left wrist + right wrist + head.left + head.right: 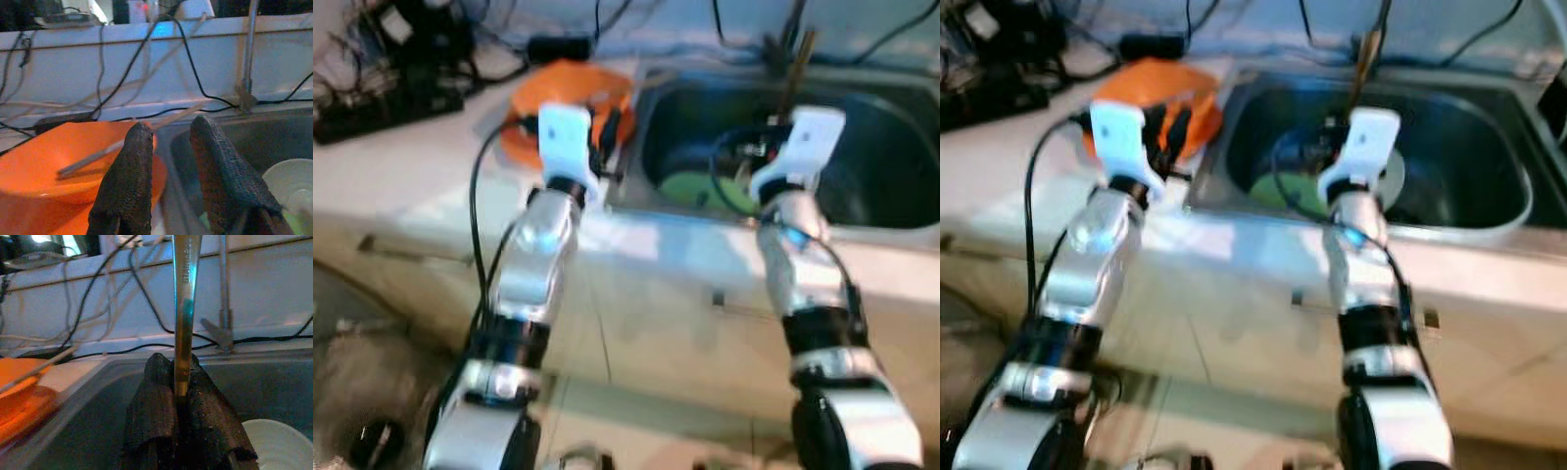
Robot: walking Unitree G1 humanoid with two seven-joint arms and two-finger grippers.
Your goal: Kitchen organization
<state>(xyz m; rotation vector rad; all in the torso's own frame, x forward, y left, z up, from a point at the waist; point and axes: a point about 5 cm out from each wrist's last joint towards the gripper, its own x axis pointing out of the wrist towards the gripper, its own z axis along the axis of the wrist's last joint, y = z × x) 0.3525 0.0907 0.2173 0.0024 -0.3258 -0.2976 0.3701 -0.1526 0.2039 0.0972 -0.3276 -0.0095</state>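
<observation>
My right gripper [180, 377] hangs over the steel sink [901, 211], shut on a long flat metal utensil handle [185, 308] that stands upright between its fingers. In the eye views that utensil [795, 69] rises above the right wrist. A white plate [274, 443] and something green [690, 186] lie in the sink below. My left gripper [168, 134] is open above the counter by the sink's left rim, next to an orange bowl [570, 93]. A thin stick-like utensil [105, 154] rests in the orange bowl [58, 161].
A tap [248, 54] stands behind the sink. Black cables and a power strip [386, 108] clutter the white counter [401, 176] at the back left. Cabinet fronts [675, 343] lie below the counter edge.
</observation>
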